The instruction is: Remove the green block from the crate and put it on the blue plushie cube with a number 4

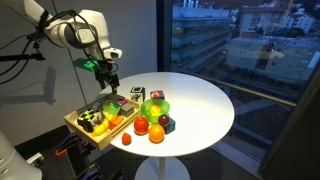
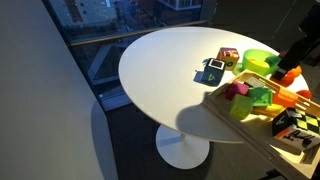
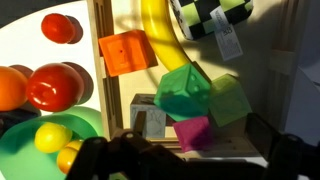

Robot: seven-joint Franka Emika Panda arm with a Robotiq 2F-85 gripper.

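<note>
**Above the crate, claw spread and empty**

Over the crate [image 2: 230, 118], the gripper [image 3: 195, 165] hangs with its jaws wide apart and nothing between them. Inside the crate, near its middle, the green block [image 3: 185, 92] lies touching a magenta block [image 3: 192, 132] and a paler green piece [image 3: 228, 100].

A straight descent looks best, straddling the green block's free faces so the neighbours are not nipped too.

The blue plushie cube [image 2: 213, 70] sits outside the crate on the table [image 2: 160, 70]; its number is too small to read. In the second exterior view the gripper shows only as a dark blur. The two greens are separate pieces.
</note>
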